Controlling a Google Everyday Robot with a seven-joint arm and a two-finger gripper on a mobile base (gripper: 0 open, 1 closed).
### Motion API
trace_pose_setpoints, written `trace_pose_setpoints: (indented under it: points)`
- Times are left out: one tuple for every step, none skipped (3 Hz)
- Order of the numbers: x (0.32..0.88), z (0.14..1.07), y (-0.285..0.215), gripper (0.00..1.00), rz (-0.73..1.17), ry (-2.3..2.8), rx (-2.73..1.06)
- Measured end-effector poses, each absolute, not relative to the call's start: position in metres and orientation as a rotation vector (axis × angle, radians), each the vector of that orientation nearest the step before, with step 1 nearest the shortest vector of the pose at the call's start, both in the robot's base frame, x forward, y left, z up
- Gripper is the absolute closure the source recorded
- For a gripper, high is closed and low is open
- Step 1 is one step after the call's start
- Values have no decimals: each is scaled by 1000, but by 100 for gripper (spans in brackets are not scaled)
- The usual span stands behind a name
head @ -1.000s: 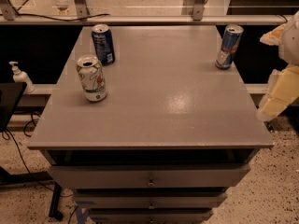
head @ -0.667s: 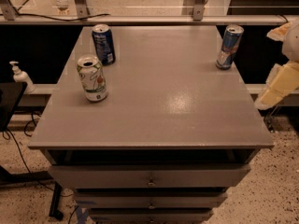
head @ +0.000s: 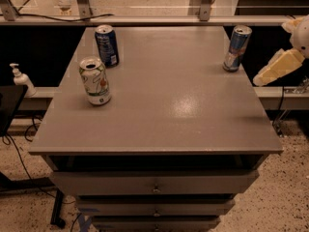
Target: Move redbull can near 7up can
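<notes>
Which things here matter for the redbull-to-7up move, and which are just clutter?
Job:
- redbull can, upright, far right of the table
- 7up can, upright, left side
- gripper, off the table's right edge, holding nothing

Lying about:
- dark blue can, behind the 7up can
- pump bottle, left of the table

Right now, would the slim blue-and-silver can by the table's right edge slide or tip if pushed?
Upright, tall and narrow-based, the slim blue-and-silver can would probably tip under a high push, then roll. The smooth grey table likely lets it slide under a low one. The gripper hangs beyond the edge beside the can.
</notes>
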State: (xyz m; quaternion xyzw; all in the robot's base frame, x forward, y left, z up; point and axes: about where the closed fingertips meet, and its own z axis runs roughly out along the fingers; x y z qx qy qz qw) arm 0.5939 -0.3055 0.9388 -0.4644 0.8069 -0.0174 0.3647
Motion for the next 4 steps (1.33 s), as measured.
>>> trace_pose_setpoints:
  points:
    - [629, 928, -320, 0, 42, 2031, -1050]
    - [660, 914, -323, 0, 161, 1973, -923]
    - [687, 905, -311, 0, 273, 1912, -846]
    - [702, 899, -289, 0, 365, 1872, -822]
